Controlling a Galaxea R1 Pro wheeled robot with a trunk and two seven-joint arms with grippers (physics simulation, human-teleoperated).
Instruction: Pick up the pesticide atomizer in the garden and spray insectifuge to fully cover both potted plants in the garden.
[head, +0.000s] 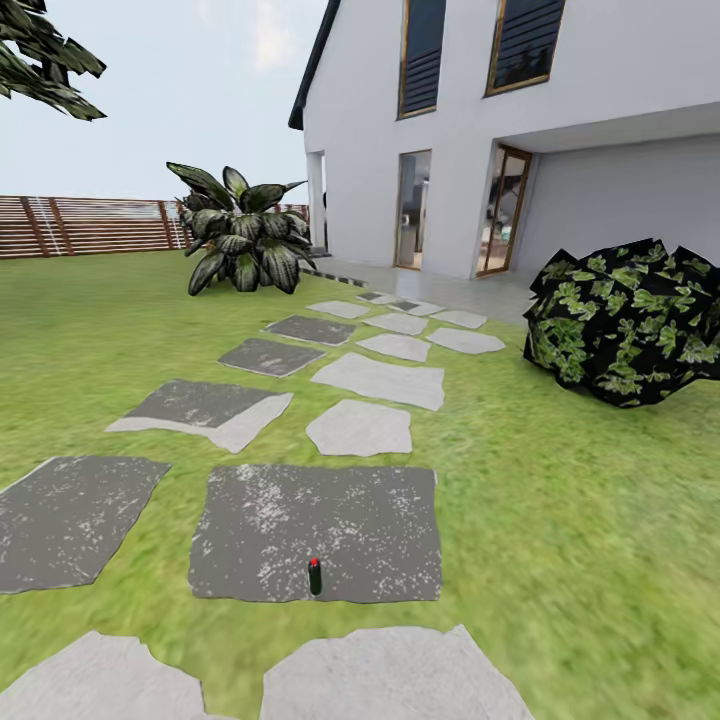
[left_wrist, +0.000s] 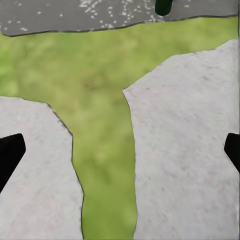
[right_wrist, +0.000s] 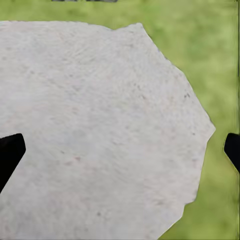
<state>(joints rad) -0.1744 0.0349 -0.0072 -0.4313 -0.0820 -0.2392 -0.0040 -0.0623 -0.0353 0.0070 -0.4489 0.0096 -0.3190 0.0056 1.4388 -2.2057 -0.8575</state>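
The pesticide atomizer (head: 315, 577) is a small dark bottle with a red tip. It stands upright near the front edge of a dark grey stepping stone (head: 320, 530) in the garden lawn, and its dark base shows in the left wrist view (left_wrist: 163, 6). My left gripper (left_wrist: 120, 155) hangs open over a grass strip between two pale stones, short of the bottle. My right gripper (right_wrist: 120, 155) is open above a pale stone (right_wrist: 100, 130), holding nothing. The potted plants are out of view.
Grey stepping stones (head: 380, 380) lead across the lawn to a white house (head: 520, 130). A large broad-leaved plant (head: 240, 240) stands at the back left before a brown slatted fence (head: 80, 225). A dark leafy bush (head: 625, 320) sits at the right.
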